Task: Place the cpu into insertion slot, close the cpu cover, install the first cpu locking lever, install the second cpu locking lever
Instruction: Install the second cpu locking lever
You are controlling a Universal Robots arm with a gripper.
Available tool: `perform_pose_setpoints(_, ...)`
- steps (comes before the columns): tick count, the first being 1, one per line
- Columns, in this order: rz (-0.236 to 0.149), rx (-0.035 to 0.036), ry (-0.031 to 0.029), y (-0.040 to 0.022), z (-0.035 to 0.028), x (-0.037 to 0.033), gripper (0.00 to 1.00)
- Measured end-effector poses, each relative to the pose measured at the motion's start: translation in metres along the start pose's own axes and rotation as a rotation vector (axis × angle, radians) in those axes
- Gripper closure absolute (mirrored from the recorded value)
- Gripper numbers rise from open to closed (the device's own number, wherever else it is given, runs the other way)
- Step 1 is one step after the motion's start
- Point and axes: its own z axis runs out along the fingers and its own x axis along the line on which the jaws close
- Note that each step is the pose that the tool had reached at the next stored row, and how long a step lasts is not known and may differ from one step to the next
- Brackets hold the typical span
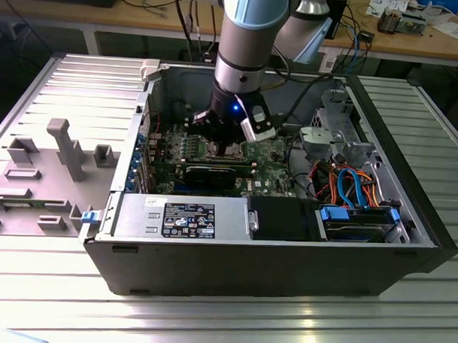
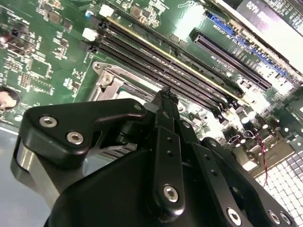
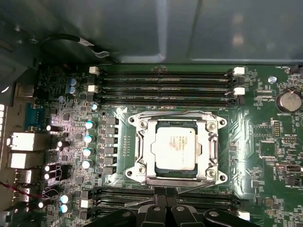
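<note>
Silver metal of the cpu (image 3: pixel 175 146) shows in the first wrist view already seated in the insertion slot (image 3: pixel 141 166), with the cpu cover (image 3: pixel 161 128) lying closed around it, so I judge the lever step is in hand. In the second wrist view the gripper (image 2: pixel 164 94) has its fingers pressed together and holds nothing, its tip just beside the memory slots (image 2: pixel 156 59), which leave little room. In the exterior view the arm (image 1: pixel 248 44) stands low inside the computer case (image 1: pixel 286 252), with cables (image 1: pixel 349 183) near on the exterior view's right.

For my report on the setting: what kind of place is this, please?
Probably a robotics lab or assembly test cell: an open computer case lies on a ribbed metal table, and a cluttered workbench with cables stands behind it.
</note>
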Motion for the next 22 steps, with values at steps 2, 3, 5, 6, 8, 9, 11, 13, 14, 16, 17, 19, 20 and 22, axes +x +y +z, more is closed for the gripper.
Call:
perform_pose_setpoints(2, -0.003, -0.0083, -0.0001, -0.0026, 0.001, 0.0006, 0.89)
perform_pose_setpoints(3, -0.008, -0.0159, 0.0, -0.0033, 0.0014, 0.001, 0.89)
perform_pose_setpoints(5, -0.016, -0.0336, 0.0001, -0.0043, 0.0023, 0.0025, 0.89)
perform_pose_setpoints(6, -0.019, -0.0399, 0.0001, -0.005, 0.0028, 0.0034, 0.89)
perform_pose_setpoints(8, -0.024, -0.0494, 0.0001, -0.0089, 0.0044, 0.0048, 0.89)
perform_pose_setpoints(9, -0.024, -0.0504, 0.0001, -0.0102, 0.0048, 0.0049, 0.89)
perform_pose_setpoints(11, -0.024, -0.0526, 0.0, -0.0113, 0.0059, 0.005, 0.89)
perform_pose_setpoints(13, -0.025, -0.0533, 0.0001, -0.0114, 0.006, 0.0049, 0.89)
perform_pose_setpoints(14, -0.025, -0.0533, 0.0001, -0.0114, 0.006, 0.0049, 0.89)
perform_pose_setpoints(16, -0.025, -0.0534, 0.0001, -0.0114, 0.006, 0.0049, 0.89)
perform_pose_setpoints(17, -0.025, -0.0534, 0.0001, -0.0114, 0.006, 0.0049, 0.89)
perform_pose_setpoints(19, -0.025, -0.0534, 0.0001, -0.0114, 0.006, 0.0049, 0.89)
perform_pose_setpoints(20, -0.025, -0.0534, 0.0, -0.0114, 0.006, 0.0049, 0.89)
perform_pose_setpoints(22, -0.025, -0.0535, 0.0, -0.0114, 0.006, 0.0049, 0.89)
